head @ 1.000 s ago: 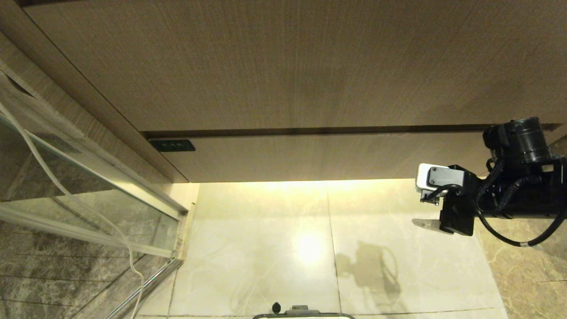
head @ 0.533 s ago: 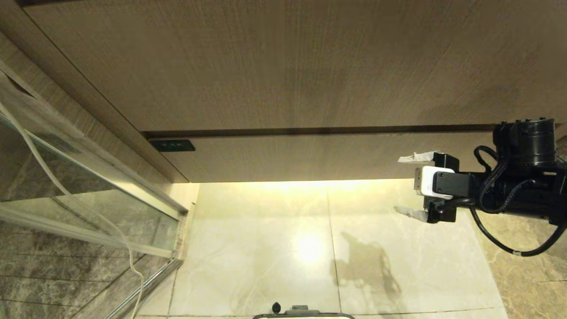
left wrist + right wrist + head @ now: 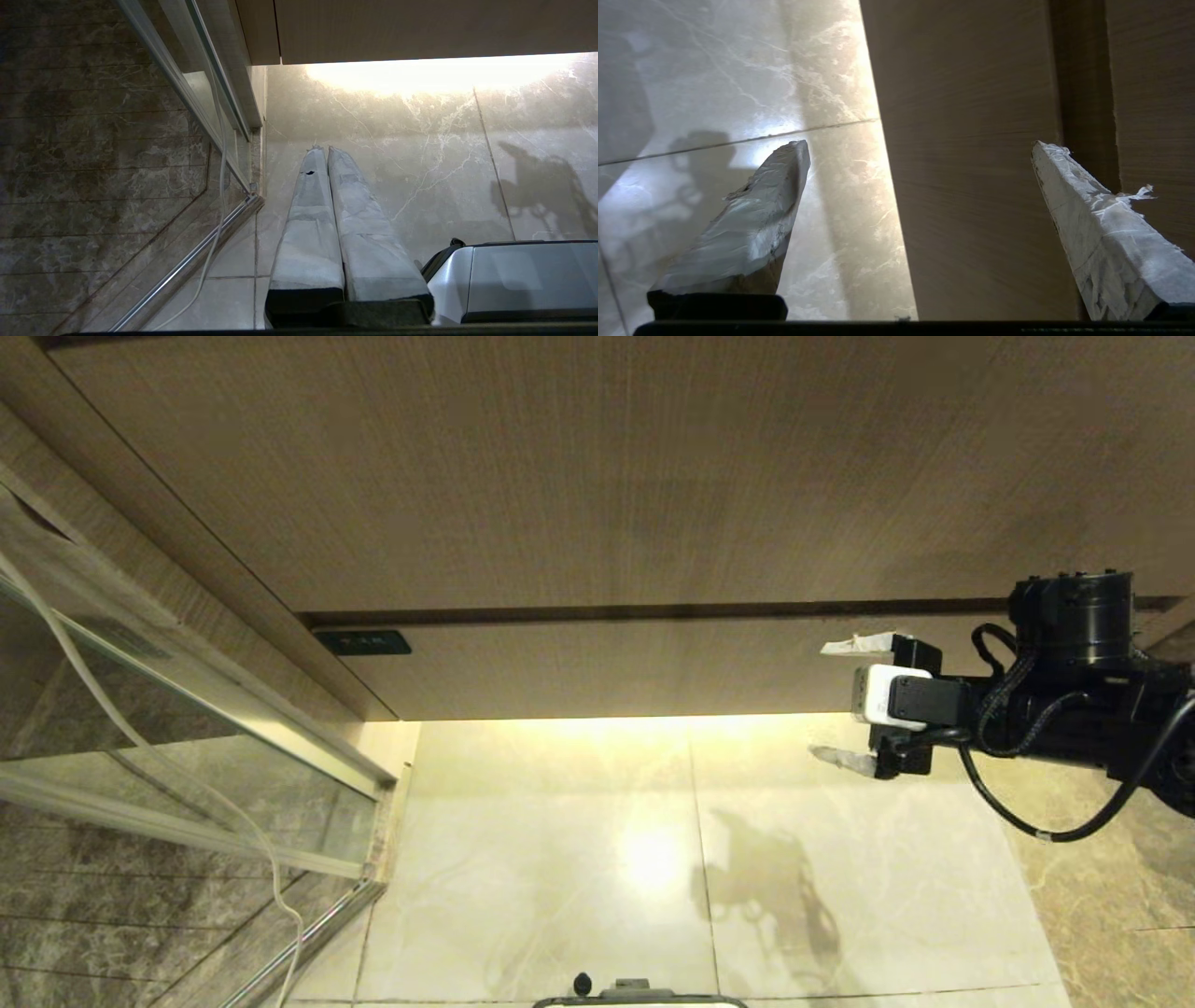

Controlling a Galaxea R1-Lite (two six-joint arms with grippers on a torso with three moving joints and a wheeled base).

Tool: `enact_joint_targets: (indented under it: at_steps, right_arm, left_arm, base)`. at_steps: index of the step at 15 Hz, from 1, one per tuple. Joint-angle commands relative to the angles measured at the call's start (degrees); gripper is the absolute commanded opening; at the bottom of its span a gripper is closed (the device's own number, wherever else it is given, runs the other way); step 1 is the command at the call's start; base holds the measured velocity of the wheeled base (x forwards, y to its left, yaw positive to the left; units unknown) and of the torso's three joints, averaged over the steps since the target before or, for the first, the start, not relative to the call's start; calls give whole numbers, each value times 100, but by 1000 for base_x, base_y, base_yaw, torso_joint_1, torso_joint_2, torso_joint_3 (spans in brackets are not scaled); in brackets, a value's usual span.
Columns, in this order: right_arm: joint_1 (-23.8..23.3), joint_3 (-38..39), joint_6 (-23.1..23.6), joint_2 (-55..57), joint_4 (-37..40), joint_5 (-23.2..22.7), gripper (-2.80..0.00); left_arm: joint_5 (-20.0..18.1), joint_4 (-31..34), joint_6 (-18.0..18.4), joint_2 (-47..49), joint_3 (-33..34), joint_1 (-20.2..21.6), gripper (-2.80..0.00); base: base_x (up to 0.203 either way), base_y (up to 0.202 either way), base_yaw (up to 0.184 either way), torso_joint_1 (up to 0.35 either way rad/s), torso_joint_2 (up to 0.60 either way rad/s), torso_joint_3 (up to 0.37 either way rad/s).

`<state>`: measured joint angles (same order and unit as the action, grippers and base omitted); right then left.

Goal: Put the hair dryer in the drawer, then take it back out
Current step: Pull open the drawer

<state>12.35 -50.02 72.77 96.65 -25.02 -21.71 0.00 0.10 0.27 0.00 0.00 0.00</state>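
The drawer [image 3: 607, 667] is a shallow wood-grain strip under a taller panel [image 3: 607, 476], and it is pushed in flush. The hair dryer is out of view. My right gripper [image 3: 836, 702] reaches in from the right and stands open in front of the drawer's right part. Its upper fingertip lies near the dark gap above the drawer front, and its lower one hangs below the drawer's bottom edge. In the right wrist view the right gripper [image 3: 920, 149] is empty, with the drawer front [image 3: 971, 186] between its fingers. My left gripper [image 3: 322, 149] is shut, empty, and points at the floor.
A glass shower door [image 3: 140, 709] with a metal rail stands at the left, and a white cord [image 3: 271, 859] hangs along it. A small dark plate [image 3: 362, 642] sits at the drawer's left end. Pale marble floor [image 3: 560, 859] lies below. My base [image 3: 523, 280] is close to the left gripper.
My right gripper has rolled and moved left toward the drawer front. Both fingers now show, spread wide one above the other. The left arm has kept still.
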Motion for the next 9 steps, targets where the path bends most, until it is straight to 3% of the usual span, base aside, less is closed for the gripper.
enact_joint_targets:
  at_steps: [1,9]
  right_arm:
    - [-39,-186,24,208,-44,0,0]
    - [-302,-428,-54,537,-146,8,0]
  left_arm:
    - [0,-1,0,0,9,0,-280]
    - [0,-1,0,0,4,0,-280]
  base:
    - [0,0,0,0,0,0]
    - [0,0,0,0,0,0]
